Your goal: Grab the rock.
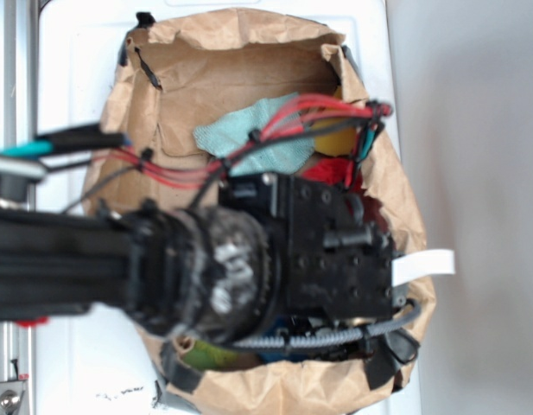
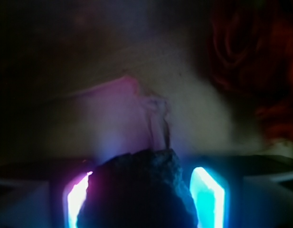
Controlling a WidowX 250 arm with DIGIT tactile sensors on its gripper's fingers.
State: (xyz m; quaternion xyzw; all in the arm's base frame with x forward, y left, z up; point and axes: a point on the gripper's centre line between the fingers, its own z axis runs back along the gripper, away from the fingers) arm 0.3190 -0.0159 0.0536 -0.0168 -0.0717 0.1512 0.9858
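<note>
Gripper [image 2: 145, 194]: seen from the wrist view, its two glowing pads, one pink-white at left [image 2: 79, 197] and one cyan at right [image 2: 208, 194], stand close on either side of the rock, which fills the gap between them. Pincer fairly wide, closed on the rock. In the exterior view the fingertips are hidden under the arm's black body [image 1: 326, 251]; their state cannot be told from there.

Rock [image 2: 139, 190]: dark, rough-faced lump with a jagged top edge, at the near centre of the wrist view, clamped between the pads. Not visible in the exterior view.

Bag [image 1: 214, 60]: brown paper, open-topped, sides crumpled, lying on a white surface [image 1: 85, 78]. The arm reaches in from the left and covers the bag's near half.

Contents seen in the exterior view:
- pale teal cloth [image 1: 266, 130], far centre;
- yellow item [image 1: 339, 138], right of the cloth, partly behind cables;
- red item [image 1: 339, 169], just near of the yellow one;
- green item [image 1: 214, 354], near left, under the arm.

Cables [image 1: 318, 108]: red, black and green strands running from the left across the cloth.

White tag [image 1: 421, 266]: sticks out at the bag's right edge.

Wrist view background: pale, blurred surface [image 2: 193, 109]; red wrinkled mass [image 2: 260, 57] at far right.
</note>
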